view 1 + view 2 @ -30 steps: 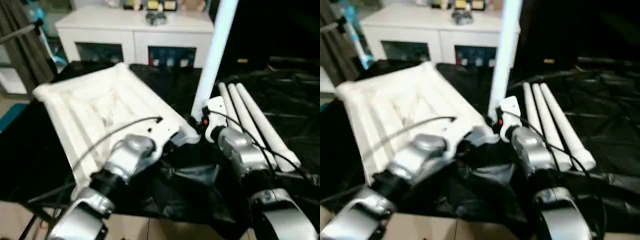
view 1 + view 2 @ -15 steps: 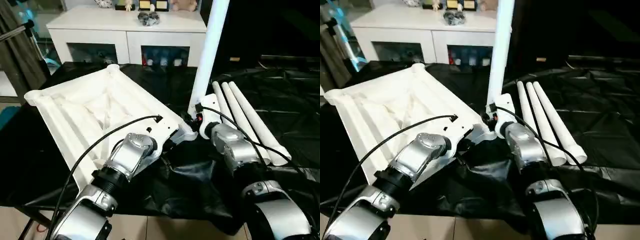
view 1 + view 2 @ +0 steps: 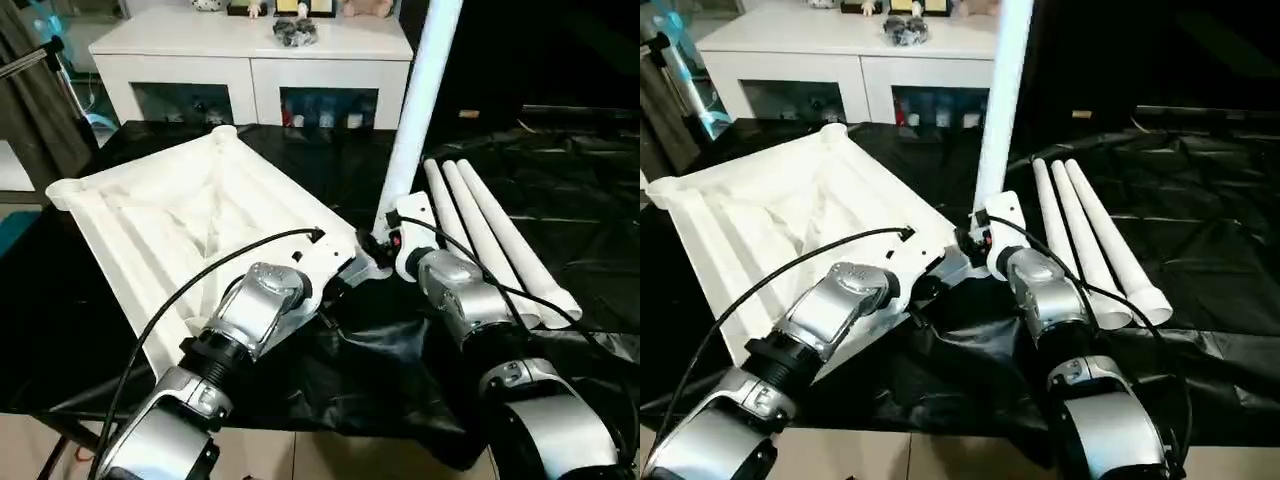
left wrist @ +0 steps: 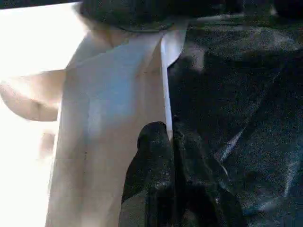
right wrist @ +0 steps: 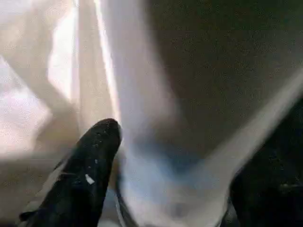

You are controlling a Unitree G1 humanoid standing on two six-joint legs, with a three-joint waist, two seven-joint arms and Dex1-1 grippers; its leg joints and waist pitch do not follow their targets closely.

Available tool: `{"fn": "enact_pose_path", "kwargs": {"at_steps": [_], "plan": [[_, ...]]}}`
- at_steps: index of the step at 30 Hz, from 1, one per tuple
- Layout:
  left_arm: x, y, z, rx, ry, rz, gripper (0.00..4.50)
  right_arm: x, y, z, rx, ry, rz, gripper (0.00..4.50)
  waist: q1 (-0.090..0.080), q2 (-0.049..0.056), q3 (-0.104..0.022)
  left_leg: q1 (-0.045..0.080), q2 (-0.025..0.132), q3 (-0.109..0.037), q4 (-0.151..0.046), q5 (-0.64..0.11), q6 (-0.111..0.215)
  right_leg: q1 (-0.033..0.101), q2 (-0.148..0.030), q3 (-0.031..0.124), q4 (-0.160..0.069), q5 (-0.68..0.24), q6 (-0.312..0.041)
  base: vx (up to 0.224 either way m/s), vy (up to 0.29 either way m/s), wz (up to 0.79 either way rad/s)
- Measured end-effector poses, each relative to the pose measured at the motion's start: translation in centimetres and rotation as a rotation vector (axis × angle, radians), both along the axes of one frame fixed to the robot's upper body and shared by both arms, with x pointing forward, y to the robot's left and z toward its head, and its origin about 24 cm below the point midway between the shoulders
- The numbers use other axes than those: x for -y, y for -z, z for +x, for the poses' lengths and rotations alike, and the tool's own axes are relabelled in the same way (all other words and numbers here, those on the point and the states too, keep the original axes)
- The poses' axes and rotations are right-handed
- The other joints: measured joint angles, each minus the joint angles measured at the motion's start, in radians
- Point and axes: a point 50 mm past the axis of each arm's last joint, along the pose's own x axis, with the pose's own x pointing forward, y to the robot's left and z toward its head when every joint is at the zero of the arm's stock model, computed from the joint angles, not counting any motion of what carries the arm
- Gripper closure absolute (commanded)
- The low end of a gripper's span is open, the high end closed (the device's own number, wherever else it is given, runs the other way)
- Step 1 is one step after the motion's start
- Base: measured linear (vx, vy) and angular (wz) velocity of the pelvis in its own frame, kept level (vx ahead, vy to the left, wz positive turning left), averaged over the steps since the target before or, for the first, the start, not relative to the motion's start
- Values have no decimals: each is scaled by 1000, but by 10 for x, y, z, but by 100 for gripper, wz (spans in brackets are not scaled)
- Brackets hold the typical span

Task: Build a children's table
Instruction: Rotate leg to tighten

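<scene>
The left gripper (image 4: 169,135) is clamped on the tabletop (image 3: 170,215) edge, while beside its near corner the right gripper (image 5: 170,165) stands apart around the upright leg (image 3: 418,110).

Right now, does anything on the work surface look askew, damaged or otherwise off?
Nothing looks damaged. The tabletop lies underside up and skewed on the black sheet, one leg stands at its near corner leaning slightly, and three spare legs lie side by side to its right.
</scene>
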Motion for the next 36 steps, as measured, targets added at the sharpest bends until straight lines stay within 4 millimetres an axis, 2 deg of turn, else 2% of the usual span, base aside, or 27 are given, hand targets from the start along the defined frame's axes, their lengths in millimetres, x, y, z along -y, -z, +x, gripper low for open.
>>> {"fn": "enact_pose_path", "kwargs": {"at_steps": [4,9,13,16,18,20,24,28,36], "plan": [[-5,-5,1,18,22,-2,450,0,-7,0,19,-56,21,38,3,-2,-1,-14,0,6,2,2,2,-10,0,4,5,29,-32,0,0,0],[-14,-8,-2,40,86,-23,450,6,-14,-5,36,-172,20,5,12,1,0,-17,4,10,3,6,7,-14,0,4,8,56,-27,0,0,0],[-22,-12,-5,57,129,-32,450,10,-21,-10,60,-259,5,5,24,2,0,-21,9,12,6,9,1,-24,1,4,24,58,-15,63,-32,1],[-25,-17,-8,64,171,-47,450,20,-30,-16,85,-327,-21,5,33,5,-1,-37,12,12,13,17,7,-41,1,4,40,48,-15,65,-22,2],[-27,-18,-10,64,193,-53,450,25,-33,-21,92,-366,-38,5,38,5,-1,-42,12,12,14,15,10,-45,2,4,41,45,-17,56,-8,3],[-30,-18,-13,63,232,-62,450,31,-39,-29,103,-430,-62,5,50,6,-2,-48,12,11,17,13,13,-49,2,3,42,45,-17,0,0,0],[-36,-17,-18,46,294,-69,450,37,-47,-41,112,-517,-70,5,60,8,-1,-49,13,11,27,12,15,-48,1,4,45,45,-17,0,0,0],[-37,-13,-23,17,328,-77,450,42,-55,-47,121,-569,-75,5,58,10,0,-47,13,14,37,9,9,-43,-1,8,52,46,-18,-27,6,2],[-45,-9,-30,-23,413,-67,450,51,-53,-63,62,-632,-110,5,58,10,0,-38,13,18,37,9,9,-34,-1,15,56,46,-17,-6,1,1]]}}
